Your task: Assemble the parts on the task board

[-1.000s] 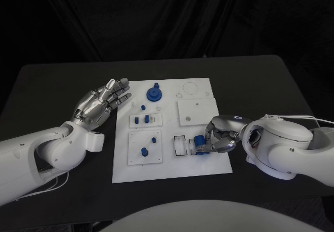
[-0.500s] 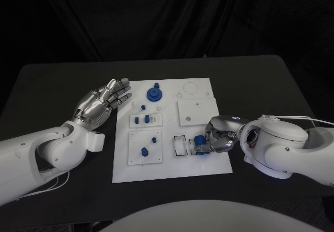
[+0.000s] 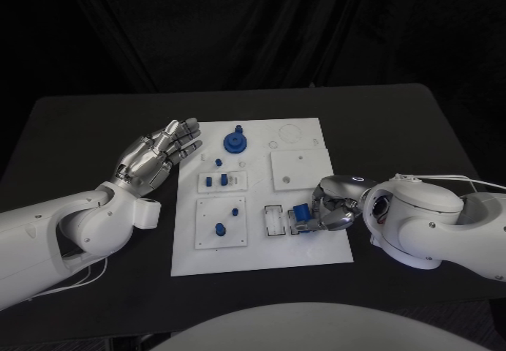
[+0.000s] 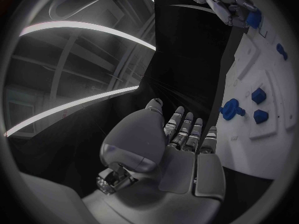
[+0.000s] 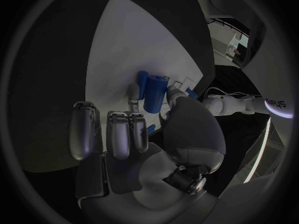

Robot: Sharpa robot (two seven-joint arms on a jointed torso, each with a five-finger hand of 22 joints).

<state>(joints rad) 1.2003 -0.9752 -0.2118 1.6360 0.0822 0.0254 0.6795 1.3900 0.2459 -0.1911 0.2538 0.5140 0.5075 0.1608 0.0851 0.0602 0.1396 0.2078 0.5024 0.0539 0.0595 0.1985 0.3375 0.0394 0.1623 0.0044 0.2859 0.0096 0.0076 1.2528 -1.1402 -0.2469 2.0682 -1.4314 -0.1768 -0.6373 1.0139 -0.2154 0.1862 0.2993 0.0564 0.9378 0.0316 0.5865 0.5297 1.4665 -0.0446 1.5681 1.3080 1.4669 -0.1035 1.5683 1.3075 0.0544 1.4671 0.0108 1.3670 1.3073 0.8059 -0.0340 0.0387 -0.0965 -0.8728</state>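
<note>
White flat task board (image 3: 316,245) carries a small blue cylindrical part (image 3: 300,213) pinched by the right hand (image 3: 329,208); left hand (image 3: 154,156) hovers spread, holding nothing.

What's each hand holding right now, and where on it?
Right hand pinches a blue part by its end, over the board. Left hand holds nothing.

Table (image 3: 85,131): black
Task board (image 3: 316,252): white
Parts (image 3: 233,140): blue
Hands (image 3: 153,157): silver
Arms (image 3: 443,227): white
Backdrop (image 3: 253,44): black
</note>
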